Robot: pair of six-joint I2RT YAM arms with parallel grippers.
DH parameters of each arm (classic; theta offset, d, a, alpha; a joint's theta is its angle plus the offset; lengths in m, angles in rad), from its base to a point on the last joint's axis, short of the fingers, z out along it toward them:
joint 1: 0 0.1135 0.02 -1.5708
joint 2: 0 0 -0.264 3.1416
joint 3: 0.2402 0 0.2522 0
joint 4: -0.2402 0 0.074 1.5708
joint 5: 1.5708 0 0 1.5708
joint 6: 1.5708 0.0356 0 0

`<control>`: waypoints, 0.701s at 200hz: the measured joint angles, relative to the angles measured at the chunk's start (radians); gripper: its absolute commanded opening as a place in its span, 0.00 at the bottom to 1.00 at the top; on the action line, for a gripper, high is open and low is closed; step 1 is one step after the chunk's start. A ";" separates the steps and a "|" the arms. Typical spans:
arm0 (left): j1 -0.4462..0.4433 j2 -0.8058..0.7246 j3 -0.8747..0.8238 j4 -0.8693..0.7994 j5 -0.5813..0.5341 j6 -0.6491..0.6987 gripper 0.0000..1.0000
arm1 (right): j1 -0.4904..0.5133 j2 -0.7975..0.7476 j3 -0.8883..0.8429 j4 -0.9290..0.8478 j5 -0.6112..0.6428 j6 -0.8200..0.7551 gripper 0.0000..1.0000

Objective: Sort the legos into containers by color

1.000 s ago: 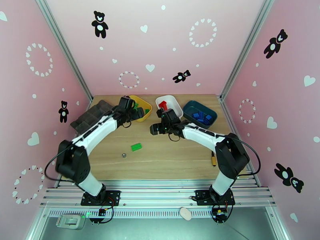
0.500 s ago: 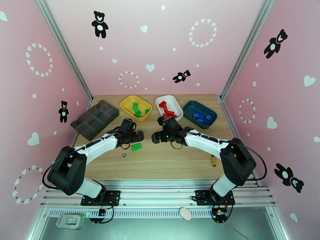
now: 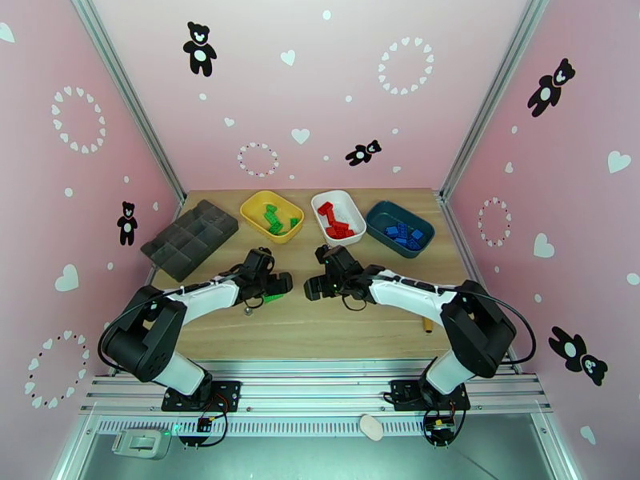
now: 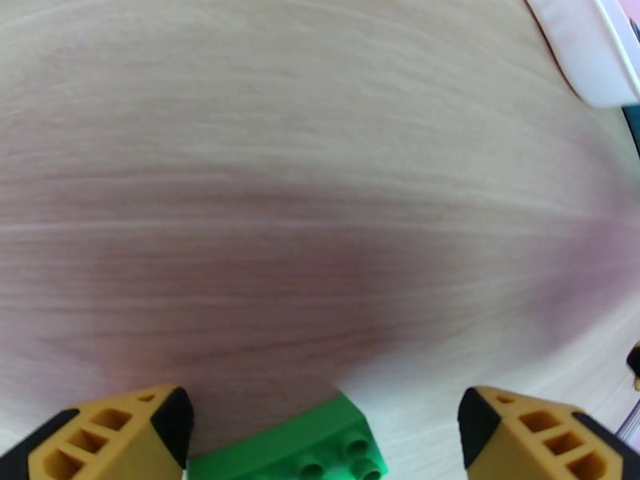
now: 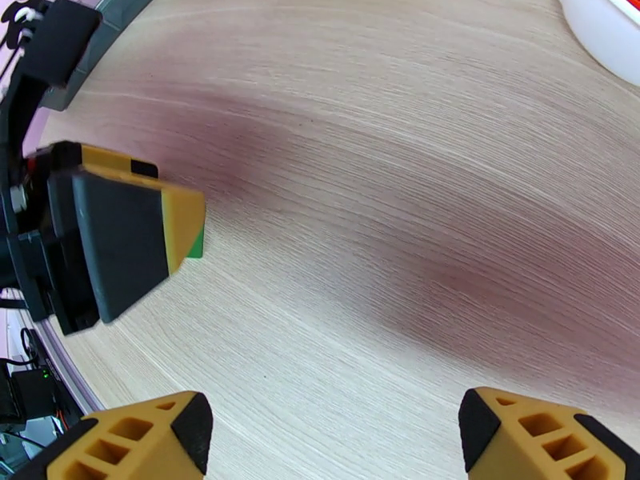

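One green lego lies on the wooden table, and my open left gripper sits low over it. In the left wrist view the green lego lies between the two yellow fingertips, nearer the left one, with no grip on it. My right gripper hangs open and empty just to the right, facing the left one; its wrist view shows the left gripper's finger with a green sliver behind it. The yellow container holds green legos, the white container red ones, the teal container blue ones.
A dark grey compartmented organizer stands at the back left. A tiny metal ball lies just in front of the left gripper. A small brown object lies near the right arm. A corner of the white tray shows in the left wrist view.
The left arm came back from the yellow tray and dropped down over the green lego. The right arm drew back from the white tray toward the table's middle.
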 measured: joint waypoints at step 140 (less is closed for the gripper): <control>-0.237 0.011 0.048 -0.262 -0.276 -0.145 0.62 | 0.000 -0.040 -0.048 0.003 0.067 0.000 0.86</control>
